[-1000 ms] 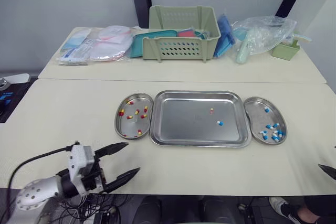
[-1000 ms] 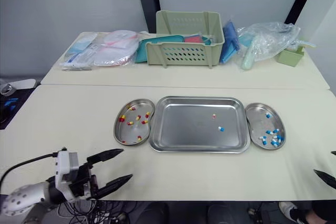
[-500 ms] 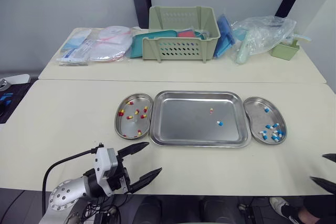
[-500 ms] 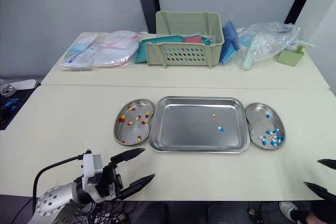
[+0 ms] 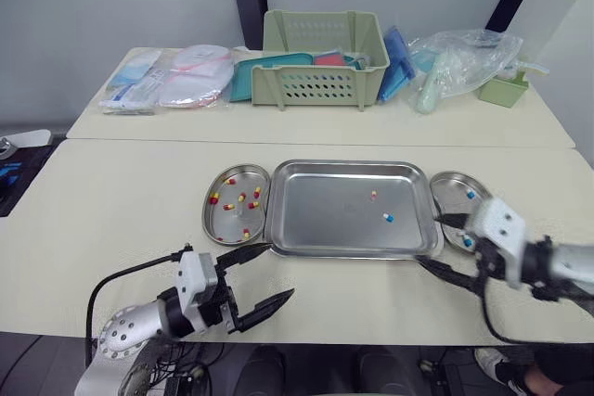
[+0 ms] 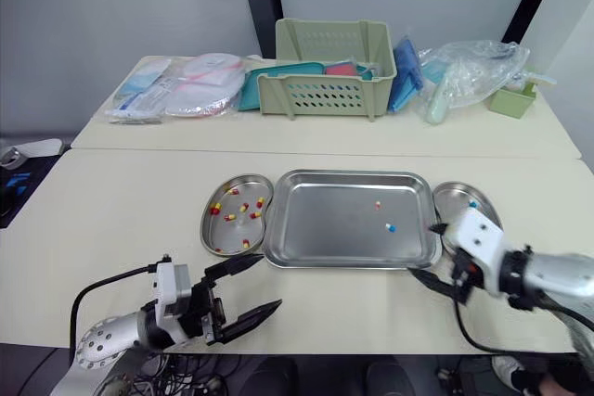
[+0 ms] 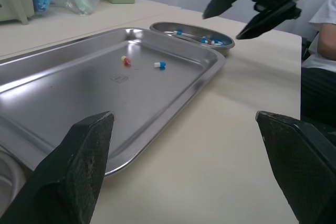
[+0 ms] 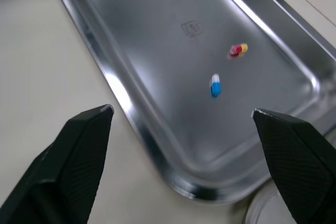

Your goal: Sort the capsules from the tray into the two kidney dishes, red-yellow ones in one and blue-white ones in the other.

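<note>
Left eye view: the tray point(image 5: 316, 220) sits mid-frame on the worktop point(image 5: 121, 201), with a kidney dish against each short side. The left dish point(image 5: 223, 224) holds red-yellow capsules and the right dish point(image 5: 449, 190) holds blue-white ones. 2 capsules lie in the tray, right of its centre: a red-yellow capsule point(image 5: 374, 196) and, just below it in the frame, a blue-white capsule point(image 5: 389, 217). My left gripper point(image 5: 281, 269) hovers at lower left, off the tray's near left corner, jaws spread and empty. My right gripper point(image 5: 427, 239) is at the tray's near right corner, partly in front of the right dish, jaws spread and holding nothing.

Right eye view: same layout; the 2 capsules lie near each other but apart.

Left wrist view: I look across the tray floor at both capsules, with the right dish and the right gripper beyond.

Right wrist view: both capsules lie ahead between the wide-open jaws, the blue-white one nearer.

I judge the sorting nearly done, with an approach for a pick in hand. The right arm looks better placed. I would bring it down over the blue-white capsule and pinch gently, since it may skid on the steel. Then I would carry it over the rim into the right dish.
</note>
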You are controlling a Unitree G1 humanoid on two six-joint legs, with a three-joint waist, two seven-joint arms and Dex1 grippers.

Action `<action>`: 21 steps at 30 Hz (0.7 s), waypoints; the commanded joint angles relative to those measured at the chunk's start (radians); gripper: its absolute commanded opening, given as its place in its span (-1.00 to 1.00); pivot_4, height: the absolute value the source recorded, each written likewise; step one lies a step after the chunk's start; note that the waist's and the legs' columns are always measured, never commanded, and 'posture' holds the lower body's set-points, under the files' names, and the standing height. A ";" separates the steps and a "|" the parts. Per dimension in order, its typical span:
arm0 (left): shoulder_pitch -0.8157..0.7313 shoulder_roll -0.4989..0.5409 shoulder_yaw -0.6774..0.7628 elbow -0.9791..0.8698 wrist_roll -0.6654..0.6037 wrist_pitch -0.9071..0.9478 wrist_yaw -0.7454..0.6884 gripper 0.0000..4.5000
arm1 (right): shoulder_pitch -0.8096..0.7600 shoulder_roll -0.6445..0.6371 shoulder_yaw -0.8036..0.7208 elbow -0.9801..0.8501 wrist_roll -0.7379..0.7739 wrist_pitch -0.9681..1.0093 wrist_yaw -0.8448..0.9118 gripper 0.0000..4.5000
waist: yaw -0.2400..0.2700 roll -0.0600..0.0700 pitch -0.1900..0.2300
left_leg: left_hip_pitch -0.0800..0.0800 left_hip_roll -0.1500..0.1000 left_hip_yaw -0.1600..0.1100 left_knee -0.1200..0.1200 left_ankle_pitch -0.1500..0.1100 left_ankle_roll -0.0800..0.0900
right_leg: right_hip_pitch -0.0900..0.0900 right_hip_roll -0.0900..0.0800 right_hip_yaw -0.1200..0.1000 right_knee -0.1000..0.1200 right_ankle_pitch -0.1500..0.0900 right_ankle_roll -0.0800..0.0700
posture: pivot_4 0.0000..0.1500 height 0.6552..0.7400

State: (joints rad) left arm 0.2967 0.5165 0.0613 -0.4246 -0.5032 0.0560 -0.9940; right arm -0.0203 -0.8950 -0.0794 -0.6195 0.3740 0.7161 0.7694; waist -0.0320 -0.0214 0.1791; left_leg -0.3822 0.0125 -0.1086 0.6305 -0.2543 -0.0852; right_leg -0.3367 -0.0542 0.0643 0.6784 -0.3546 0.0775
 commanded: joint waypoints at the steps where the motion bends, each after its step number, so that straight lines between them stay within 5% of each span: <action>1: -0.005 0.003 -0.013 -0.023 -0.001 0.001 0.011 1.00 | -0.112 0.039 0.122 0.066 -0.083 0.021 -0.064 0.43 | 0.000 0.000 0.000 | 0.000 0.000 0.000 0.000 0.000 0.000 | 0.000 0.000 0.000 -0.001 0.000 0.000 | 1.00 1.00; 2: -0.006 0.003 -0.016 -0.024 -0.002 0.002 0.013 1.00 | -0.152 0.055 0.156 0.093 -0.100 0.028 -0.073 0.29 | 0.000 0.000 0.000 | -0.002 0.000 0.000 0.000 0.000 0.000 | -0.001 0.000 0.000 -0.001 0.000 0.000 | 1.00 1.00; 17: -0.010 0.004 -0.052 -0.034 0.006 -0.001 0.030 1.00 | -0.369 0.157 0.361 0.329 -0.236 0.059 -0.069 0.29 | 0.000 0.001 0.000 | -0.001 0.000 0.000 0.000 0.000 0.000 | -0.002 0.000 0.000 0.001 0.000 0.000 | 1.00 1.00; 21: -0.012 0.006 -0.058 -0.033 0.010 -0.003 0.032 1.00 | -0.377 0.157 0.375 0.342 -0.245 0.088 -0.057 -0.07 | 0.000 0.001 0.000 | -0.001 0.000 -0.001 0.000 0.000 0.000 | -0.002 0.000 0.000 0.001 0.000 0.000 | 1.00 1.00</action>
State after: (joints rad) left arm 0.2823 0.5177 0.0073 -0.4248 -0.4949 0.0616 -0.9665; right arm -0.3906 -0.7373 0.2856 -0.2770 0.1376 0.7791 0.7039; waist -0.0319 -0.0208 0.1794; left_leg -0.3833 0.0126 -0.1092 0.6305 -0.2543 -0.0851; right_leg -0.3385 -0.0544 0.0640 0.6789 -0.3546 0.0775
